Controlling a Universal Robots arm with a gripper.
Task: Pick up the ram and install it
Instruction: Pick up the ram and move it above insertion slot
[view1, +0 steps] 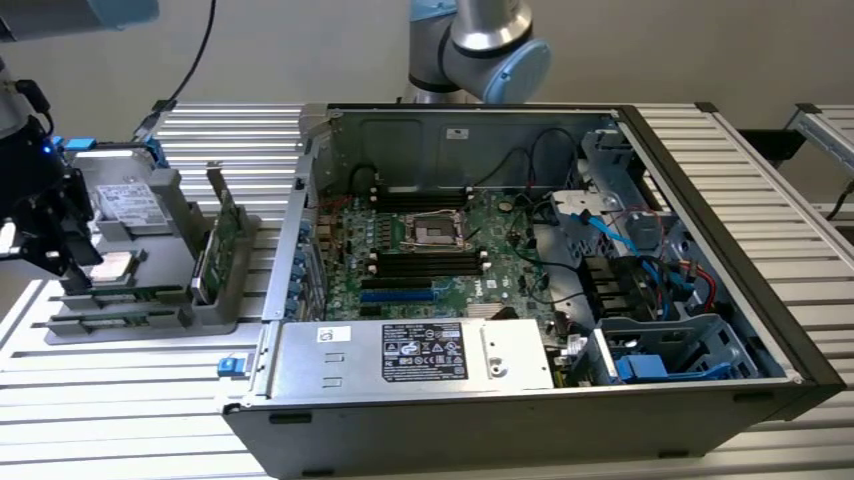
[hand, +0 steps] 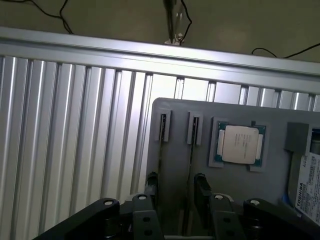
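So the arm's gripper (view1: 70, 272) is hanging at the exterior view's left, right over the grey tray (view1: 160, 325) that sits on the ribbed metal tabletop (view1: 120, 400). In the wrist view its two black fingers (hand: 152, 184) are spread apart with nothing pinched between them, so it's open and not holding anything.

The ram (view1: 127, 296) is standing on edge in its tray slot, in the lower left of the exterior frame. From the wrist camera you only get it edge-on as a thin dark line (hand: 160, 150), with a second stick (hand: 191, 155) just beside it in its own slot. Both lines run down toward the gap between the fingers, and honestly I can't tell which of the two it's lined up on.

Also on the tray:
- a CPU (hand: 239, 145) lying flat, next to the sticks
- a hard drive (hand: 306, 187) with a Toshiba label
- an expansion card (view1: 216, 250) standing upright

The open computer case (view1: 747, 250) takes up the middle of the exterior frame. Its motherboard (view1: 400, 250) is exposed, and the power supply (view1: 414, 355) is along the near side.
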